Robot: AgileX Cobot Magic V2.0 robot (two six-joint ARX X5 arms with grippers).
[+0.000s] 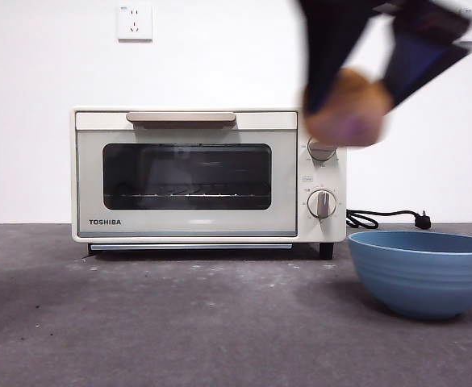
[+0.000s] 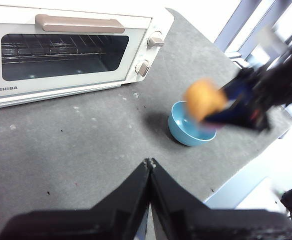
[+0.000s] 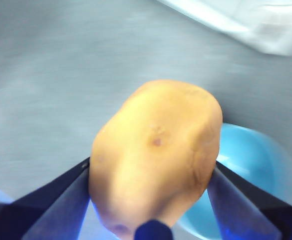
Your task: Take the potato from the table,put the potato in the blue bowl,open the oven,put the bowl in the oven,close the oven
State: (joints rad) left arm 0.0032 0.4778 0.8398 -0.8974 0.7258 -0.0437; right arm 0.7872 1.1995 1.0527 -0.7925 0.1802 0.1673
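Observation:
My right gripper [image 1: 350,101] is shut on the tan-orange potato [image 3: 155,155], high in the air and blurred with motion. The potato [image 1: 347,109] hangs above and a little left of the blue bowl [image 1: 425,270], which stands on the dark grey table [image 1: 179,322] to the right of the oven. The left wrist view shows the potato [image 2: 203,99] over the bowl [image 2: 185,131], with the right gripper [image 2: 220,107] behind it. The cream TOSHIBA oven [image 1: 207,173] stands with its door closed. My left gripper [image 2: 149,162] is shut on nothing, high above the table.
The oven's black cord and plug [image 1: 385,218] lie on the table behind the bowl. A wall socket [image 1: 134,22] sits above the oven. The table's edge [image 2: 245,165] runs close beside the bowl.

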